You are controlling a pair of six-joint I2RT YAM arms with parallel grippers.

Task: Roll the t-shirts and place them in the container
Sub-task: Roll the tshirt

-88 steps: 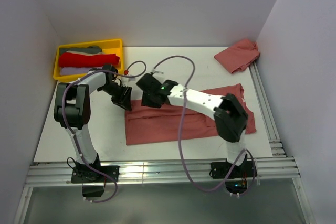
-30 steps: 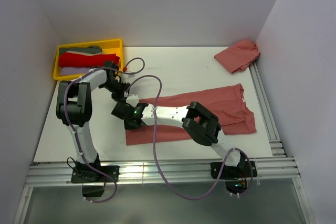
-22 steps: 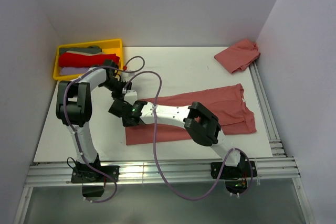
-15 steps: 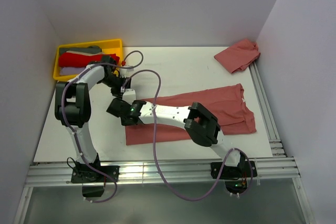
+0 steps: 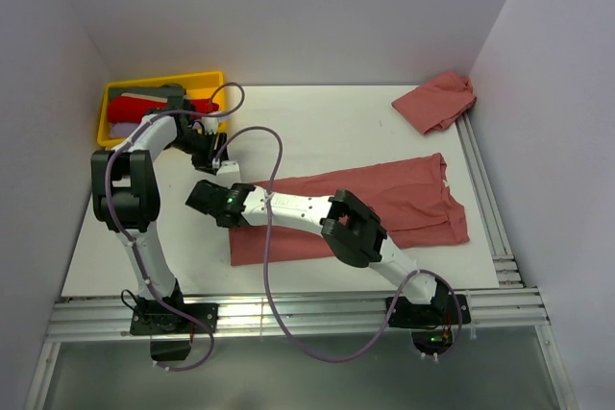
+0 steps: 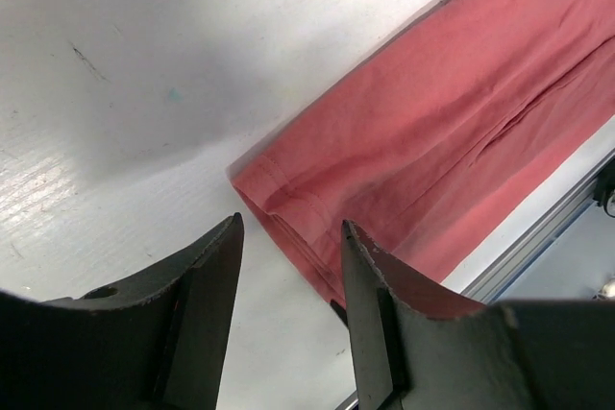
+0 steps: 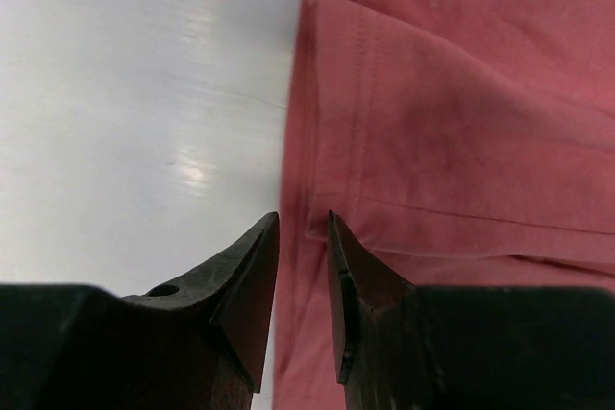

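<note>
Folded flat, the thin salmon-red cloth t-shirt shows no roll yet. Left gripper and right gripper hover at its end, jaws apart, empty. The crumpled second salmon tee waits.

A lab cell: plain white walls, aluminium rails.

Your white desk carries three things. A yellow tray sits at its far left corner. A folded t-shirt lies flat as a long band, running from the desk's middle toward the right edge. A crumpled t-shirt lies at the far right corner.
</note>
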